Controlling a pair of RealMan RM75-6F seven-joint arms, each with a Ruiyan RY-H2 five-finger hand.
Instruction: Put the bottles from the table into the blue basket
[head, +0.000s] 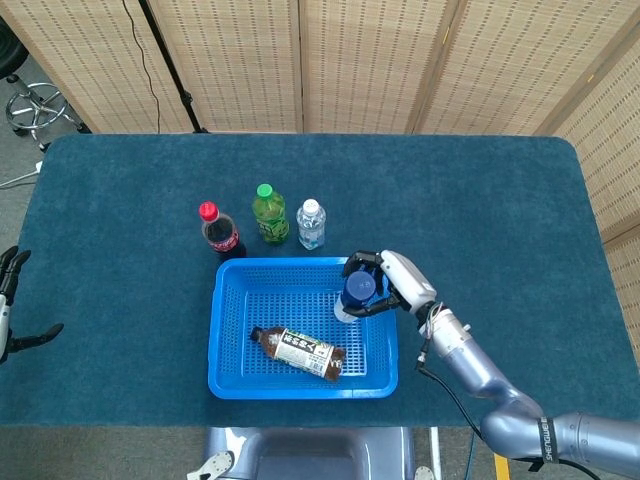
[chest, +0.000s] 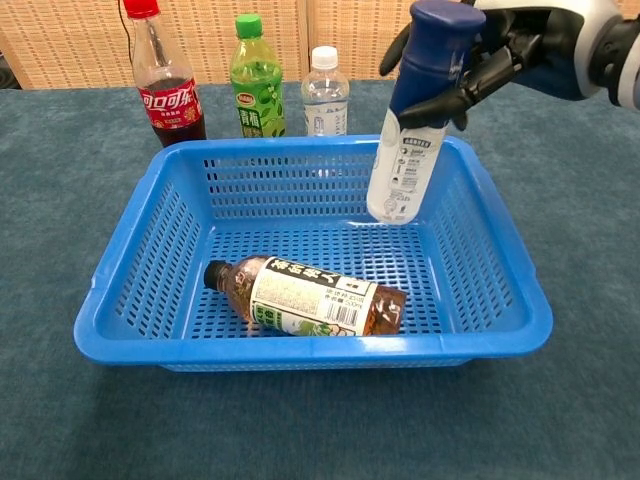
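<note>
Bottles number five in all: three stand upright on the table just beyond the far wall of the blue basket (head: 222, 330), one lies inside it, and one hangs in the right hand (head: 392, 290). The table (head: 520, 220) is covered in a dark teal, carpet-like cloth with a soft nap and rounded far corners. Behind it stand folding screens (head: 370, 60) of pale woven slats in wooden frames, and a wheeled stool (head: 35, 105) sits on the grey floor at far left.

From left to right, the standing row is a cola bottle (head: 219, 232) with a red cap and dark contents, a green tea bottle (head: 268, 215) with a green cap, and a small clear water bottle (head: 311, 224) with a white cap. All look like smooth plastic. The basket is a rectangular tub of bright blue plastic with slotted mesh walls and floor and a thick rolled rim. A brown tea bottle (head: 298, 352) with a black cap and white label lies on its side on the basket floor, cap to the left.

The right hand's dark fingers (chest: 470, 85) wrap the neck of a white bottle with a dark blue cap (chest: 412, 130), holding it nearly upright, slightly tilted, above the right part of the basket interior. The left hand (head: 10, 310) is at the far left edge, fingers spread, holding nothing.
</note>
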